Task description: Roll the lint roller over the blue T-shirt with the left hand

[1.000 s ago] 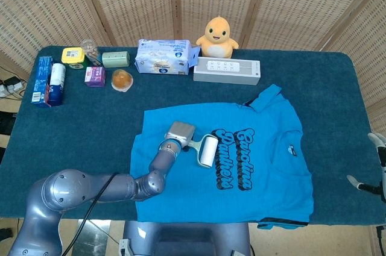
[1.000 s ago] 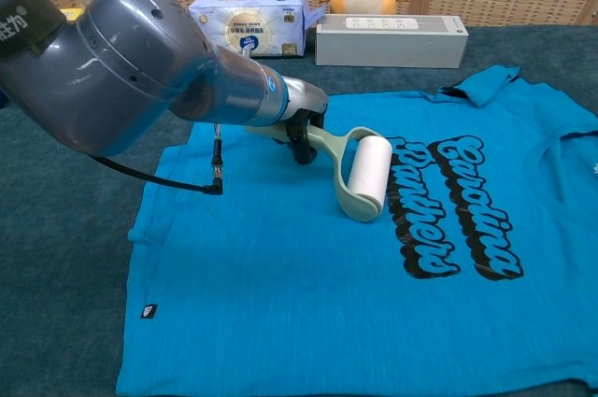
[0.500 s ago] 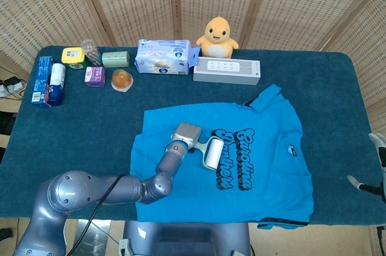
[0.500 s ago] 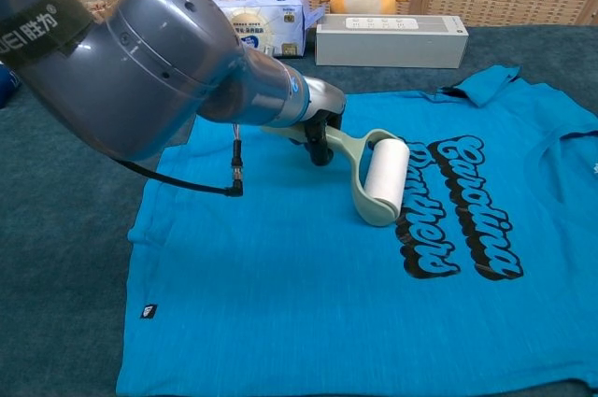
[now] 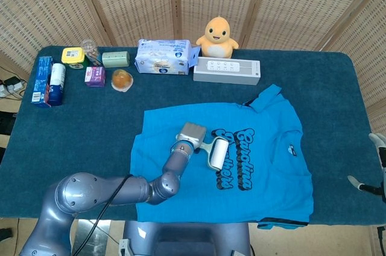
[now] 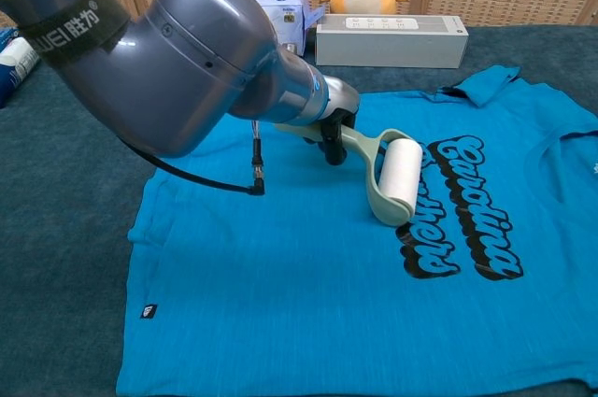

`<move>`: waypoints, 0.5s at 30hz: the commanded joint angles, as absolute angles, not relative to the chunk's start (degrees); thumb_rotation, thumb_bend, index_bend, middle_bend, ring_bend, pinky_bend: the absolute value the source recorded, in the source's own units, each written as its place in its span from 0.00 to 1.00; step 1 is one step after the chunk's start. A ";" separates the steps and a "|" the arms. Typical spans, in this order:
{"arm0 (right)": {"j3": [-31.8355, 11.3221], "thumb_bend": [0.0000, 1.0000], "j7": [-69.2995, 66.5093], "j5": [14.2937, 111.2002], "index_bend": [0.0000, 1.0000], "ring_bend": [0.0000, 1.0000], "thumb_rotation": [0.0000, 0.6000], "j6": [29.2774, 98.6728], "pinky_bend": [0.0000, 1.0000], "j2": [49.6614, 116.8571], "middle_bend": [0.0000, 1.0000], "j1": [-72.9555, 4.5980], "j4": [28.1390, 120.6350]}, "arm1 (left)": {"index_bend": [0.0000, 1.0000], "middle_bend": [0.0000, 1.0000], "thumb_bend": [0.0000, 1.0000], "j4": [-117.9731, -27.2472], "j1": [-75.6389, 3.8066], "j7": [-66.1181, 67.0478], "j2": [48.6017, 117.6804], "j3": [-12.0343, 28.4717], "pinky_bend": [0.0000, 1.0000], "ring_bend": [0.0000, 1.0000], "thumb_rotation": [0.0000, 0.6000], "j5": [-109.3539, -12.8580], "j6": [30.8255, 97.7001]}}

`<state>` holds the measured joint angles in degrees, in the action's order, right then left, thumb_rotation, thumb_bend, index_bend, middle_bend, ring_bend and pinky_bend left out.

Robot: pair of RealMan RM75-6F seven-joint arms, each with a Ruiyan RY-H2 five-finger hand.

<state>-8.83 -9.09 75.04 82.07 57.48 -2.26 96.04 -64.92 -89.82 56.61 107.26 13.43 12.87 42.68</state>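
Note:
The blue T-shirt [image 5: 253,171] [image 6: 308,285] lies flat on the dark blue table, with black lettering on its chest. My left hand [image 5: 190,135] [image 6: 329,121] grips the pale green handle of the lint roller [image 5: 218,153] [image 6: 398,178]. The white roll rests on the shirt at the left edge of the lettering. In the chest view my left arm covers most of the hand. Only a bit of my right hand [image 5: 375,165] shows at the right edge of the head view, off the table, and its fingers are hard to make out.
Along the far edge stand a tissue pack [image 5: 164,57], a yellow plush toy [image 5: 218,34], a white box [image 5: 227,71] and several small packages [image 5: 90,66]. A blue carton [image 5: 42,81] lies at the far left. A black cable [image 6: 224,182] hangs from my left arm over the shirt.
My left hand has pushed the lint roller to the right across the shirt, from beside the lettering onto its left edge. The right hand has stayed still.

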 commanded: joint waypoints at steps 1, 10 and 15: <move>-8.84 0.00 -9.12 75.00 0.11 0.00 1.00 82.06 0.00 57.48 0.11 -2.25 96.01 | 0.98 0.96 0.74 -63.90 -90.24 57.56 107.97 14.08 0.97 0.87 1.00 13.75 42.35; -8.91 0.00 -9.53 74.85 0.11 0.00 1.00 81.90 0.00 57.39 0.11 -2.27 95.82 | 0.98 0.96 0.74 -61.58 -90.22 58.99 109.90 15.46 0.97 0.87 1.00 13.49 41.45; -8.94 0.00 -9.62 74.80 0.11 0.00 1.00 81.99 0.00 57.34 0.11 -2.20 95.82 | 0.98 0.96 0.74 -62.31 -89.50 58.56 109.91 15.63 0.97 0.87 1.00 11.51 42.00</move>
<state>-8.94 -9.61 74.80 81.99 57.34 -2.21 95.82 -62.12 -89.67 58.65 109.92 15.60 11.72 41.82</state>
